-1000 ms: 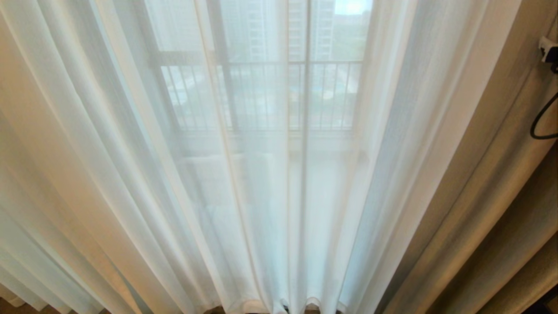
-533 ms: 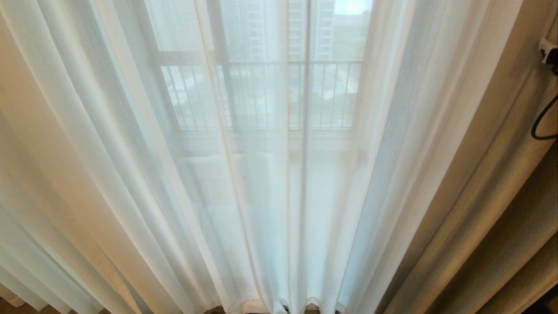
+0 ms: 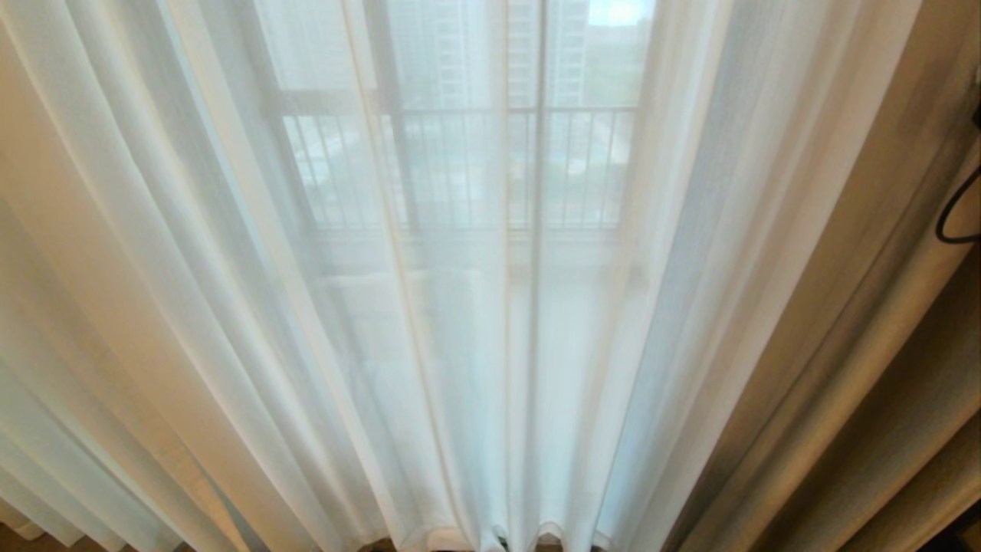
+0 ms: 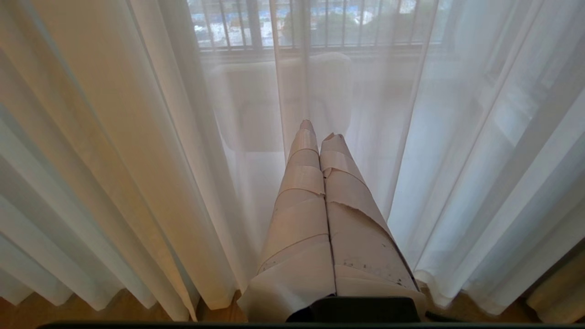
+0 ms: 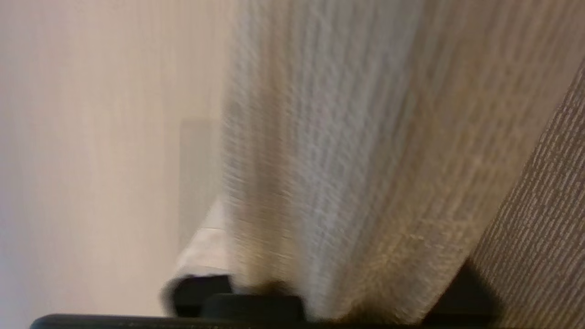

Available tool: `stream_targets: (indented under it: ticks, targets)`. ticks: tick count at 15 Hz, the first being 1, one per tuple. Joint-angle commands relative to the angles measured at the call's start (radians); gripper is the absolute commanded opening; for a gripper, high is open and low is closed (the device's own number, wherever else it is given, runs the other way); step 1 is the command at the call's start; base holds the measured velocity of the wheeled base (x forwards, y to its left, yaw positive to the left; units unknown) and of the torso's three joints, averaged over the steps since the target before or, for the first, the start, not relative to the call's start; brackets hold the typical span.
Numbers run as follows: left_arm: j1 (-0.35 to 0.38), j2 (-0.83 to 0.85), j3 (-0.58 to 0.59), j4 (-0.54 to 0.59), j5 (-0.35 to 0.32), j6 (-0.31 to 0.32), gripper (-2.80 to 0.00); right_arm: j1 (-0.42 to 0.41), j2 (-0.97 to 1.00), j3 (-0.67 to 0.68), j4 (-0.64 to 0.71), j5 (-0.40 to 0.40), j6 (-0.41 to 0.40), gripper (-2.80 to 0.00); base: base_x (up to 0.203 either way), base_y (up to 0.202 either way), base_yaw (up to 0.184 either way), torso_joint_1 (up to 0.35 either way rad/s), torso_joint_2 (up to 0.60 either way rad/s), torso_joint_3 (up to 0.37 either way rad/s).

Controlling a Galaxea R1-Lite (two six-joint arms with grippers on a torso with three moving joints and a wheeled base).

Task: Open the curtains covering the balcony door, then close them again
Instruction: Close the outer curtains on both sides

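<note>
The curtains hang drawn across the view: thin white sheers (image 3: pixel 429 322) in the middle and a heavy beige drape (image 3: pixel 858 322) on the right. The balcony door (image 3: pixel 539 176) shows only dimly through the sheers as dark upright frame bars. My left gripper (image 4: pixel 320 132) is shut and holds nothing; its tape-wrapped tips point at the sheers (image 4: pixel 151 151) well above the floor. My right gripper (image 5: pixel 292 214) is pushed into a fold of the beige drape (image 5: pixel 365 151), whose woven cloth lies across it and hides most of it. In the head view it sits beyond the right edge.
A black cable (image 3: pixel 954 222) loops at the right edge of the head view in front of the drape. Railing bars (image 3: pixel 460 169) and tall buildings lie outside behind the glass. Wooden floor (image 4: pixel 137 310) shows under the curtain hems.
The white part of my right arm at the upper right edge of the head view has slipped out of sight, and the beige drape's folds there have shifted slightly. The left arm has not moved.
</note>
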Motion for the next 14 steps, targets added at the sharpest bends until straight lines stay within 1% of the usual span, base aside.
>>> stream_targets:
  ticks: [1, 7, 9, 14]
  targets:
    - [0.0, 0.0, 0.0, 0.0, -0.001, 0.0, -2.8, -0.001, -0.021, 0.004, -0.004, -0.001, 0.018, -2.8, 0.0, 0.0, 0.0, 0.0, 0.0, 0.0]
    - [0.0, 0.0, 0.0, 0.0, -0.001, 0.0, -2.8, 0.0, -0.077, 0.016, 0.003, 0.002, 0.025, -2.8, 0.0, 0.0, 0.0, 0.0, 0.0, 0.0]
    - [0.0, 0.0, 0.0, 0.0, -0.001, 0.0, -2.8, 0.0, -0.118, 0.04, 0.007, 0.003, 0.043, -2.8, 0.0, 0.0, 0.0, 0.0, 0.0, 0.0]
    - [0.001, 0.0, 0.0, 0.0, 0.0, 0.0, -2.8, 0.004, -0.272, 0.202, 0.008, 0.059, 0.067, -2.8, 0.0, 0.0, 0.0, 0.0, 0.0, 0.0]
